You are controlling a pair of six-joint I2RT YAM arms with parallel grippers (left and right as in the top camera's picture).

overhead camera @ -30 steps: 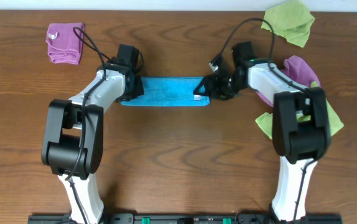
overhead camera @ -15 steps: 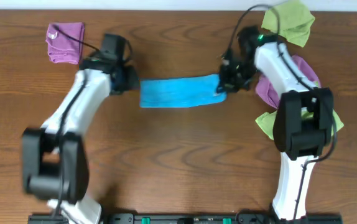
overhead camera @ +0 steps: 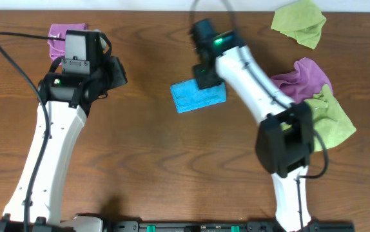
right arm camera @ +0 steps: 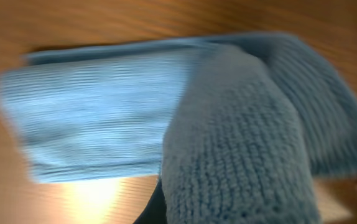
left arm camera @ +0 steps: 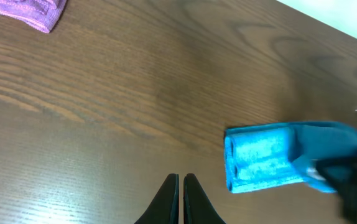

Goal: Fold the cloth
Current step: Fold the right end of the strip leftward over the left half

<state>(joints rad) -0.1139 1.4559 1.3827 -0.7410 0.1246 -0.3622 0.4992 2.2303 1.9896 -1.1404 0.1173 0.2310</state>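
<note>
The cloth (overhead camera: 198, 96) lies a little beyond the middle of the bench (overhead camera: 172, 174), towards the far edge; it is a short blue slab, its long axis running left to right, the left end dipping a touch towards the near edge. The right pincer (overhead camera: 209, 78) sits over its far right end. From that wrist a thick fold of blue rises right up against the camera, so I take it the jaws are closed on that end, though the fingers themselves are buried under terry. The left pincer (left arm camera: 181, 196) is closed to a sliver with nothing in it; it hangs well apart from the cloth, off to its left, near the purple rag (overhead camera: 59, 32) by the far-left corner.

The right arm is plainly the nearer; the fold looks to depend on the held end travelling leftwards along the long axis and landing square on the free left end; askew, and the edges won't meet.

No box, tray or bin anywhere; only a lime rag (overhead camera: 299, 22) at the far-right corner and a purple-and-lime heap (overhead camera: 323, 109) by the right edge.
</note>
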